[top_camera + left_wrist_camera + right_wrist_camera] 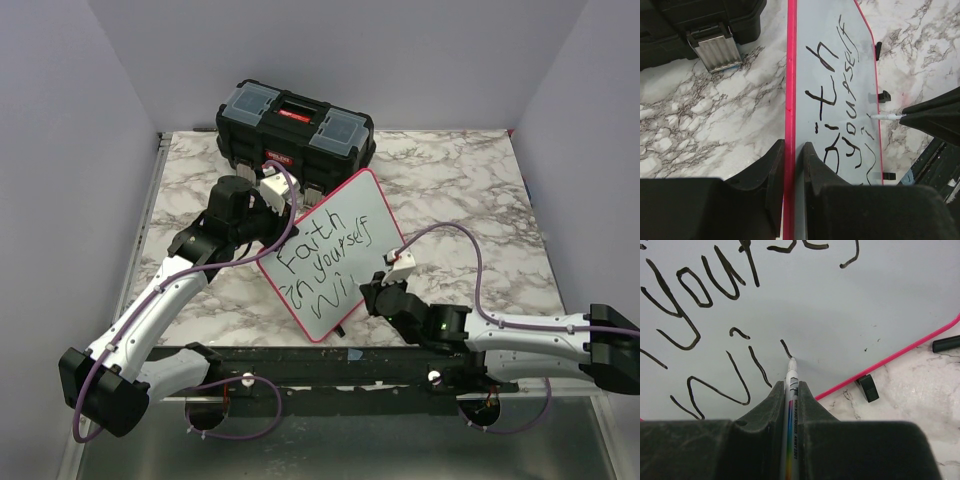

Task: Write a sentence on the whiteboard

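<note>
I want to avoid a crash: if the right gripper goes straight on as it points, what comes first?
The whiteboard: the tip of the marker that the right gripper holds seems to touch its face.

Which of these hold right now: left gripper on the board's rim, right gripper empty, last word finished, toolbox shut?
1. The left gripper is clamped on the red rim of the whiteboard. True.
2. The right gripper is empty. False: it is shut on a marker, whose tip meets the board.
3. The sentence is complete. False: its third line reads only "Wi" plus a short new stroke.
4. The toolbox behind the board is shut. True.
</note>
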